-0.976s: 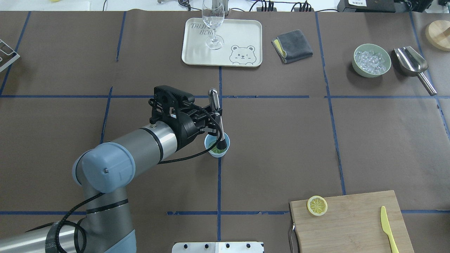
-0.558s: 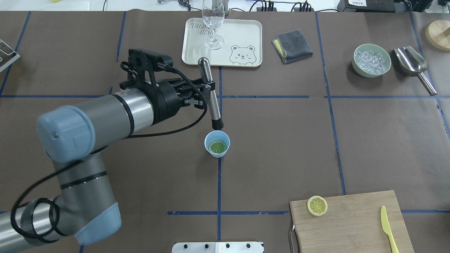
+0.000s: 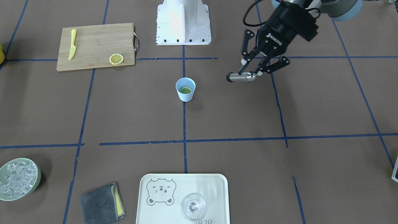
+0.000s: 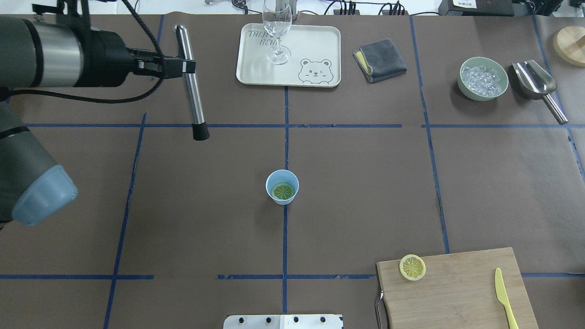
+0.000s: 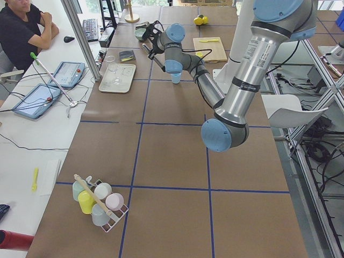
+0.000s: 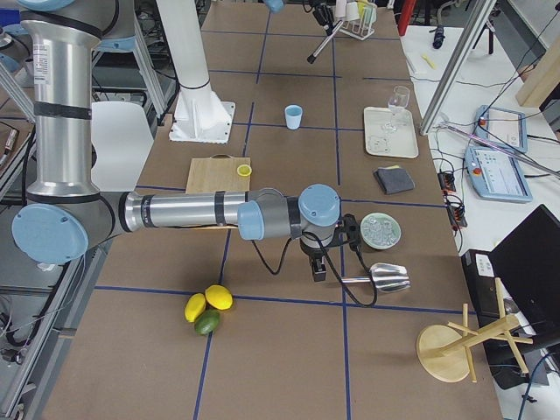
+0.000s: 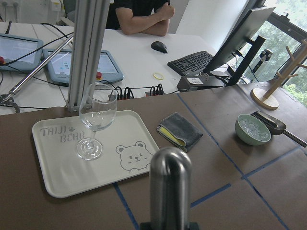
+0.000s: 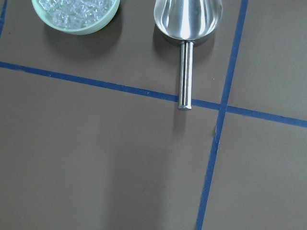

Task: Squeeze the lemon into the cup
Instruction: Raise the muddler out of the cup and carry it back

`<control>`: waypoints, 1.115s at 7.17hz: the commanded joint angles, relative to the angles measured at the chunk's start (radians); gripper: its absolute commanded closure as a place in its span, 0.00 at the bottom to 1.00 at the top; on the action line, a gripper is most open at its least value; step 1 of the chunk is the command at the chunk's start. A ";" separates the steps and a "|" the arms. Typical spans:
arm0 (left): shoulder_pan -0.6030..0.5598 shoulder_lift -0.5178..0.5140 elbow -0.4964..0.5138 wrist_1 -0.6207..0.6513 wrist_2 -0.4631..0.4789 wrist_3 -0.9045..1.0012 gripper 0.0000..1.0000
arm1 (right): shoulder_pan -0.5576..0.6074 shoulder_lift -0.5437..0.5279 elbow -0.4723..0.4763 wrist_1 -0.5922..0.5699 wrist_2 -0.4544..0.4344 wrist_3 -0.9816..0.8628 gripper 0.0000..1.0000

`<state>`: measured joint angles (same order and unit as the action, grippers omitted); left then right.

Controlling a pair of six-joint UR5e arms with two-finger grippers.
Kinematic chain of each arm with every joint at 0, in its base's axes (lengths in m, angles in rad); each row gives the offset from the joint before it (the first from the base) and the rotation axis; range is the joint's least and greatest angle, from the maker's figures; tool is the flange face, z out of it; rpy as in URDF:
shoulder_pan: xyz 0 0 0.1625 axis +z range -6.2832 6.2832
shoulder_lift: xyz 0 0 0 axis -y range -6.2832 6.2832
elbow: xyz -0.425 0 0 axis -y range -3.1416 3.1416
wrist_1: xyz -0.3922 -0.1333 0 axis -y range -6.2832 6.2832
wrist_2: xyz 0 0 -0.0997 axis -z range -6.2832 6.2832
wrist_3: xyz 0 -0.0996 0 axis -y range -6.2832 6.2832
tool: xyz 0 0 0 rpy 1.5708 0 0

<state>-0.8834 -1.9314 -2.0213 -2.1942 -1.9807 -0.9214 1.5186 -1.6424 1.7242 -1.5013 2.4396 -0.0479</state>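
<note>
The light blue cup (image 4: 269,182) stands at the table's middle, also in the front view (image 3: 185,97). A lemon slice (image 4: 282,191) lies flat inside it, greenish in shade (image 3: 185,90). A second slice (image 4: 412,267) lies on the wooden cutting board (image 4: 461,292). My left gripper (image 4: 183,66) is shut on a steel muddler (image 4: 194,98) with a black tip, held in the air far left of and beyond the cup (image 3: 241,77). My right gripper (image 6: 317,262) shows only in the exterior right view, low by the scoop; I cannot tell its state.
A cream tray (image 4: 315,41) with a clear glass (image 4: 277,27) stands at the back. A grey cloth (image 4: 380,60), a green bowl of ice (image 4: 483,78) and a steel scoop (image 4: 534,81) lie at the back right. A yellow knife (image 4: 505,297) lies on the board.
My left arm lifted the muddler out of the cup and swung it back and to the left, away from the cup. The slice stays in the cup.
</note>
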 commanded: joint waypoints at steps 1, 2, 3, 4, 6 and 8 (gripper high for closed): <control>-0.083 0.150 -0.075 0.139 -0.192 -0.002 1.00 | 0.000 -0.014 0.020 0.001 -0.001 0.000 0.00; -0.112 0.182 -0.080 0.250 -0.241 -0.002 1.00 | 0.000 -0.020 0.023 0.003 -0.001 0.000 0.00; -0.112 0.205 -0.079 0.371 -0.254 -0.002 1.00 | 0.002 -0.030 0.018 0.006 0.001 -0.001 0.00; -0.106 0.206 -0.068 0.562 -0.256 -0.001 1.00 | 0.002 -0.031 0.018 0.004 -0.001 0.000 0.00; -0.092 0.201 -0.025 0.814 -0.254 0.118 1.00 | 0.009 -0.031 0.020 0.006 -0.008 0.000 0.00; -0.086 0.195 0.091 0.896 -0.245 0.292 1.00 | 0.009 -0.031 0.011 0.006 -0.027 0.008 0.00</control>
<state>-0.9728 -1.7317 -1.9992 -1.3453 -2.2307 -0.7260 1.5271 -1.6735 1.7430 -1.4965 2.4227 -0.0417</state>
